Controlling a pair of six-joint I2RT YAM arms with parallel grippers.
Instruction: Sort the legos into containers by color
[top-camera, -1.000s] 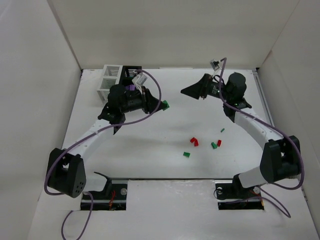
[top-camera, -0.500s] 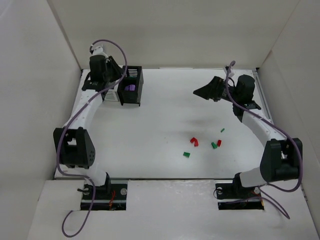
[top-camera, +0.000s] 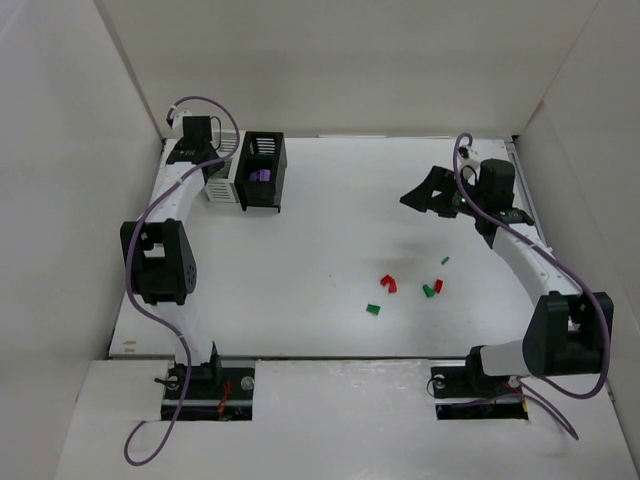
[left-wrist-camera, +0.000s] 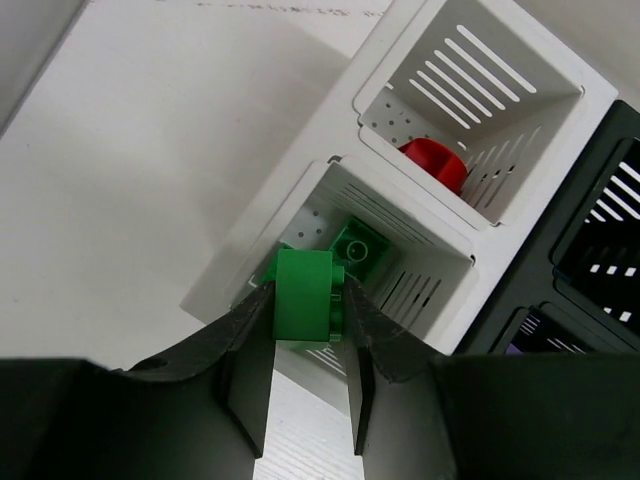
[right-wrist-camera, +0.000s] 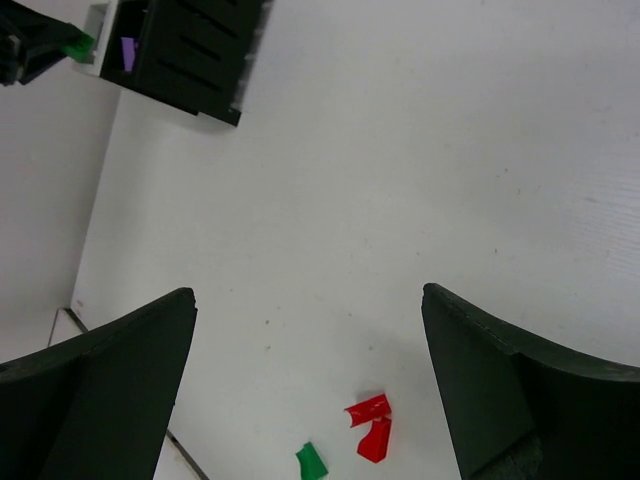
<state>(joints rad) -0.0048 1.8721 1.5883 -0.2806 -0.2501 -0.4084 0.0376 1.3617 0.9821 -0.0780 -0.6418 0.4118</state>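
My left gripper (left-wrist-camera: 308, 300) is shut on a green lego (left-wrist-camera: 303, 292), held just over a compartment of the white container (left-wrist-camera: 300, 215) where another green lego (left-wrist-camera: 362, 246) lies. The neighbouring white compartment holds a red lego (left-wrist-camera: 433, 162). From above, the left gripper (top-camera: 212, 158) sits at the white container (top-camera: 220, 184), beside the black container (top-camera: 262, 170), which has a purple lego (top-camera: 260, 175) inside. My right gripper (top-camera: 412, 196) hangs open and empty over the table's right side. Red legos (top-camera: 388, 283) and green legos (top-camera: 373, 309) lie loose mid-table; the right wrist view shows the red legos (right-wrist-camera: 370, 425) beyond the open right gripper (right-wrist-camera: 308, 295).
White walls enclose the table on the left, back and right. The loose legos, green (top-camera: 428, 291), red (top-camera: 438, 286) and a small green one (top-camera: 445, 260), lie left of the right arm. The containers stand in the back left corner.
My left arm swung from the table's middle to the back left corner, carrying the green lego over the white container. My right gripper drifted slightly right, still open.
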